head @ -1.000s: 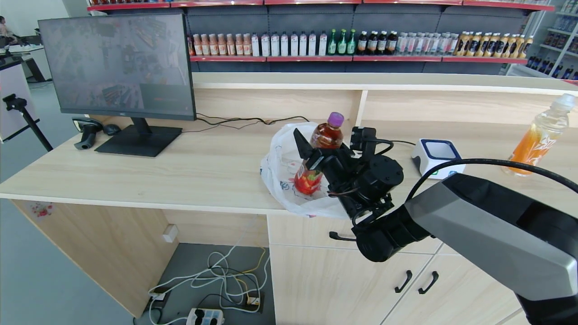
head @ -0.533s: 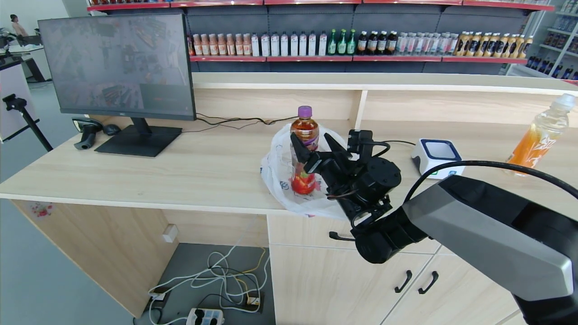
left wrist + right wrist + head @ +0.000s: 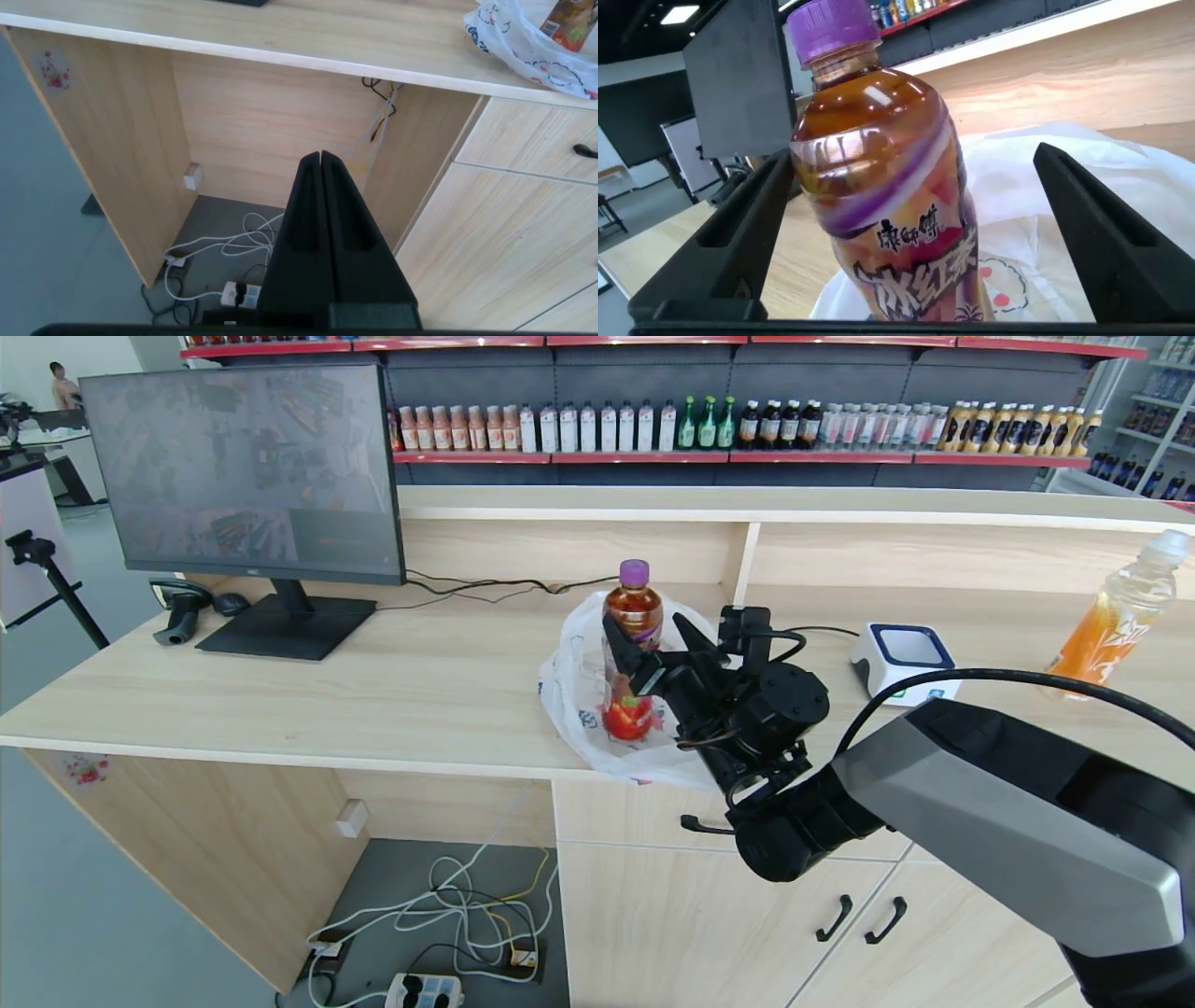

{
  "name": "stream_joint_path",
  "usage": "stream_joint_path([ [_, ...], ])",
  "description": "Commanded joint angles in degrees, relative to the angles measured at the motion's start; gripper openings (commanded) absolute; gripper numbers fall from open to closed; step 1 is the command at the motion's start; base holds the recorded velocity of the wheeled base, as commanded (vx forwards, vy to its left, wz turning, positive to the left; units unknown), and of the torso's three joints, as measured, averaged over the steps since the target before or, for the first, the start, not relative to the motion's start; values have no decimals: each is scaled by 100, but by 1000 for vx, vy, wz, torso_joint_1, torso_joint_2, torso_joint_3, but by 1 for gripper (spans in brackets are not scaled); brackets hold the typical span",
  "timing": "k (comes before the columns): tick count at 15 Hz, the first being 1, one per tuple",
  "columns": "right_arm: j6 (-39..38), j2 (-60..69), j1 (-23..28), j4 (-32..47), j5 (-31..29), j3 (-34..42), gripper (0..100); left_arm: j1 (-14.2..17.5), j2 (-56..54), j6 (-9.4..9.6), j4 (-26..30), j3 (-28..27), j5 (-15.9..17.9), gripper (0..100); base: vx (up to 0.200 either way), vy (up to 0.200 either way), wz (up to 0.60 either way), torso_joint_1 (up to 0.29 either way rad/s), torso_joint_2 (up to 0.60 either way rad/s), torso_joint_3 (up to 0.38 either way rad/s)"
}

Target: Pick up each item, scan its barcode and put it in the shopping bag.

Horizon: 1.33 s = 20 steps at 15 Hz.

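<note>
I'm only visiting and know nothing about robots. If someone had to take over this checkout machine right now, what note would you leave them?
Right gripper: open, jaws spread either side of the purple-capped bottle.
Left gripper: shut, empty, low in front of the counter.
Things: the purple-capped bottle stands upright in the shopping bag on the counter. The scanner sits to the bag's right, and the orange bottle stands farther right.
Done: one bottle is bagged; I cannot tell whether it was scanned.
Left: draw the right arm clear, then pick up, scan and bag the orange bottle.
</note>
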State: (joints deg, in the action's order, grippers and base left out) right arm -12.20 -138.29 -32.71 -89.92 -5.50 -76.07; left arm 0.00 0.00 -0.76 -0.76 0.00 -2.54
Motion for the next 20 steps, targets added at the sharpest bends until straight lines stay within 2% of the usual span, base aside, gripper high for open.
stream_joint_path([
  [1,51,171,36,-8,-30,163,100,0,0,-4,-4,0,-1,0,0,0,0,0,0,0],
  [14,174,259,239,-8,-4,374,100,0,9,-4,-4,0,-1,0,0,0,0,0,0,0],
  [19,262,241,54,-8,-13,391,100,0,9,-4,-4,0,-1,0,0,0,0,0,0,0],
  [20,262,294,19,-8,-39,699,100,0,0,5,-4,0,-1,0,0,0,0,0,0,0],
])
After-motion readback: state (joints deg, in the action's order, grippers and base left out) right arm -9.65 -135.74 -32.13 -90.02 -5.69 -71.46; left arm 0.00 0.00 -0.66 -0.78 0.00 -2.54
